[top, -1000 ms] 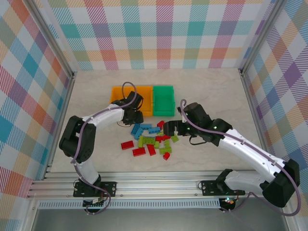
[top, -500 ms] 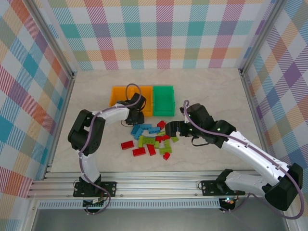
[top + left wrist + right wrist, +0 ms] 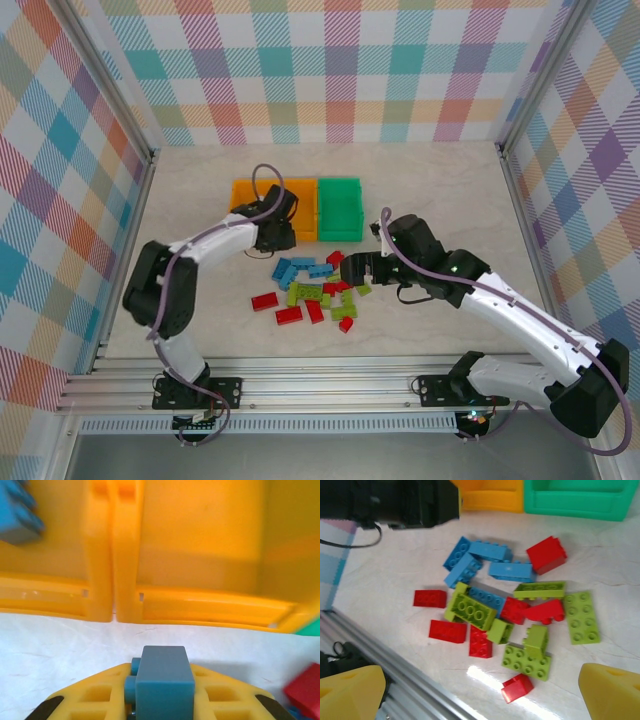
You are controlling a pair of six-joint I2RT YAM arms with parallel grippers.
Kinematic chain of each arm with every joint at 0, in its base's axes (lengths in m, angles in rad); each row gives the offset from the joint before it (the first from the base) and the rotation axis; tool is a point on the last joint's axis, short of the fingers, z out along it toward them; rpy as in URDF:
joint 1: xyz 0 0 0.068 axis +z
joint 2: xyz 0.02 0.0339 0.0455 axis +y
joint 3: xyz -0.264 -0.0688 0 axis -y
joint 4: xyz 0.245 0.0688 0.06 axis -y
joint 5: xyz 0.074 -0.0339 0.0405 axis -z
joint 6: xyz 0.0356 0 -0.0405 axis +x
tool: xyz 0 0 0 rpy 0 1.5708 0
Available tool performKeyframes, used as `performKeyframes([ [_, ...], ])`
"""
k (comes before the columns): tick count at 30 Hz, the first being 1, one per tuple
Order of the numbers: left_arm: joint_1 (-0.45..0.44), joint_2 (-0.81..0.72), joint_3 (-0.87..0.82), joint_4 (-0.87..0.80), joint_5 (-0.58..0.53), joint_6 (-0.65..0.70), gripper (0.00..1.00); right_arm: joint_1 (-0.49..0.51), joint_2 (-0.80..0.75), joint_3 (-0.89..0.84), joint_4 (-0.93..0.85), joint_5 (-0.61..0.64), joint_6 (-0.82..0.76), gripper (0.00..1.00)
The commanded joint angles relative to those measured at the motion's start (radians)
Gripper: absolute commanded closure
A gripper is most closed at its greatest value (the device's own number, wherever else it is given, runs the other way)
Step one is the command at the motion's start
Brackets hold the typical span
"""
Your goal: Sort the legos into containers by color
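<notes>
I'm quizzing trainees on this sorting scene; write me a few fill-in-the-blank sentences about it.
The left gripper is shut on a ____ lego. The right gripper hangs ____ over the loose legos. Beside the orange bins sits one ____ bin. Missing words: blue; open; green.

Red, blue, green legos [image 3: 472, 611] scattered, orange and green containers [image 3: 575, 502] beyond
</notes>
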Motion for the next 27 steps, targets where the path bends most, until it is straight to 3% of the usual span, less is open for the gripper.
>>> performKeyframes([
  [1,0.026,-0.103,0.067,-0.074,-0.090,0.037,0.81,0.006,0.003,-0.013,0.064,-0.095,-0.022,0.01],
  [7,0.172,0.000,0.206,-0.062,-0.078,0.082,0.81,0.006,-0.008,-0.004,0.019,-0.032,-0.019,0.00],
  [13,0.252,0.189,0.369,-0.086,0.004,0.091,0.77,0.007,-0.064,-0.026,-0.011,0.002,-0.008,0.00],
  [16,0.259,0.224,0.400,-0.100,0.003,0.087,0.68,0.006,-0.082,-0.030,-0.021,0.014,-0.002,0.00],
  [20,0.262,0.165,0.369,-0.088,-0.011,0.083,0.50,0.006,-0.089,-0.024,-0.030,0.027,-0.003,0.00],
  [24,0.254,0.033,0.310,-0.103,0.043,0.057,0.47,0.006,-0.074,-0.031,-0.005,0.038,-0.005,0.00],
  [27,0.192,-0.109,0.225,-0.120,0.107,0.031,0.45,0.006,-0.057,-0.038,0.017,0.073,0.004,0.00],
])
